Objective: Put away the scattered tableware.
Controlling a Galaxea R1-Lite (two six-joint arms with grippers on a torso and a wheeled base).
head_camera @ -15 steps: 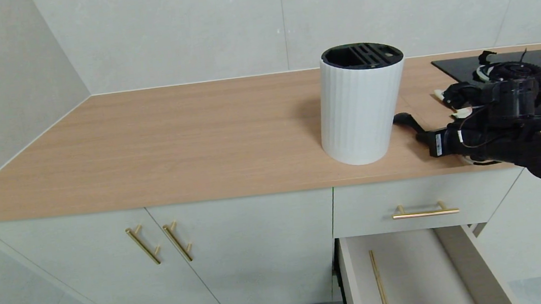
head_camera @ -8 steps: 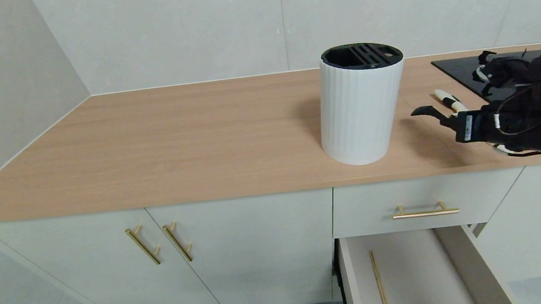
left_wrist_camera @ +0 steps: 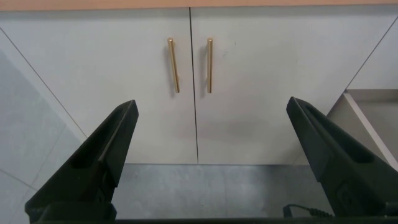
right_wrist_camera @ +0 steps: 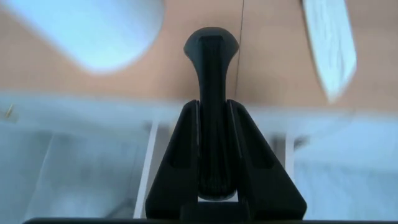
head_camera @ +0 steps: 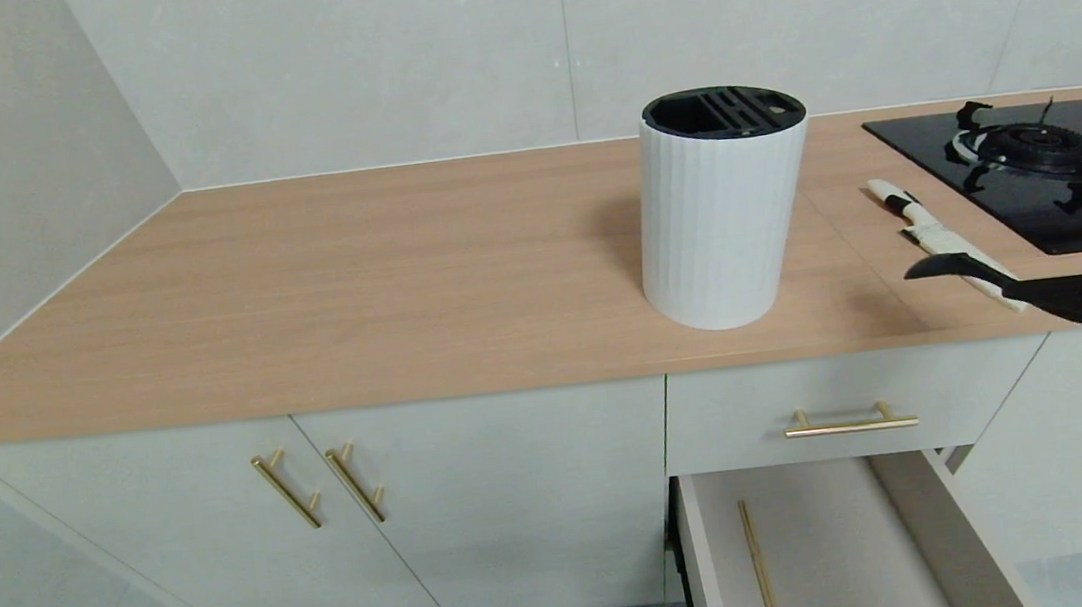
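The black spoon (head_camera: 947,266), if it is a spoon, is sticking out of the right tool (head_camera: 1053,295). That tool is squeezing shut on its handle so it is not slipping. The spoon is hanging just over the front edge of the worktop (head_camera: 398,278), close to the tip of the white knife (head_camera: 936,237).

The knife is lying flat on the worktop between the white holder (head_camera: 723,214) and the stove (head_camera: 1039,161), so it is waiting to be put away. Below, the drawer (head_camera: 828,545) is standing open with chopsticks (head_camera: 757,562) lying inside. I think it is being kept open so the spoon can go in too.

The left tool (left_wrist_camera: 211,104) is opening wide, holding nothing, and facing the cupboard doors (left_wrist_camera: 249,74) down low, out of the way.
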